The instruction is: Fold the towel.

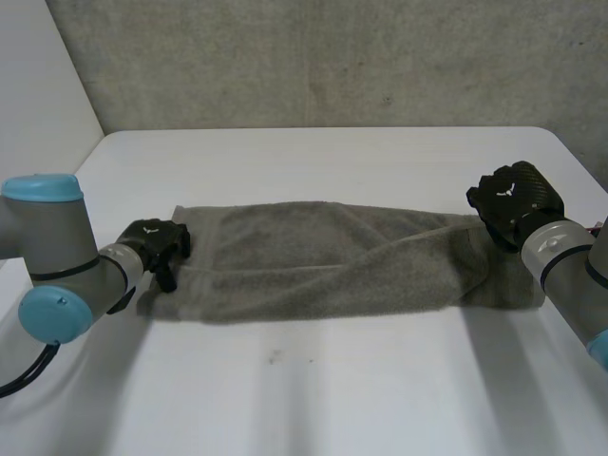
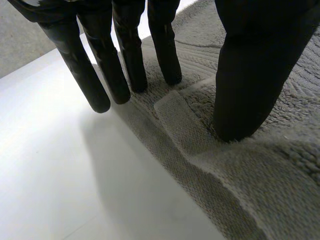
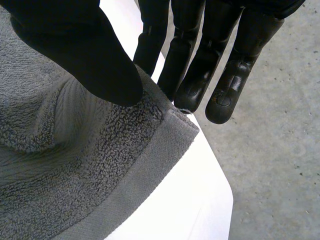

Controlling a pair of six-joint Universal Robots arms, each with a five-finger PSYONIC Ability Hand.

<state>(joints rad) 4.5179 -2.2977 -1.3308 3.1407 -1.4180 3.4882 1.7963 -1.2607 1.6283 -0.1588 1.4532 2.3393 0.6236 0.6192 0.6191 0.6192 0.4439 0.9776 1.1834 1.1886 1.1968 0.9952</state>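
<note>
White counter (image 1: pixel 313 389) fills most of the head view, with a grey wall (image 1: pixel 332 57) behind it. On it lies the grey towel (image 1: pixel 313 261). It is long and thin and runs side to side, from one hand to the other. Its right end is partly hidden behind the right arm (image 1: pixel 570 266). A twisted fold there makes the layers hard for us to tell apart. The left hand (image 1: pixel 157 242) sits on the towel's left end. The right hand (image 1: pixel 513 199) is at the far right corner, which rises up to it.

From the left wrist, we see just one edge of the towel (image 2: pixel 280 165); the rest is cut off. The fingers (image 2: pixel 127 55) are straight, tips down at that edge. The thumb presses the cloth apart from them, with a hemmed corner of the upper layer between. This hand is open and only pressing.

From the right wrist, the thumb pushes on top of the towel corner (image 3: pixel 75 165). The fingers (image 3: pixel 200 75) go behind it, partly hidden, so the corner is pinched. Grey floor (image 3: pixel 280 150) shows past the counter.
</note>
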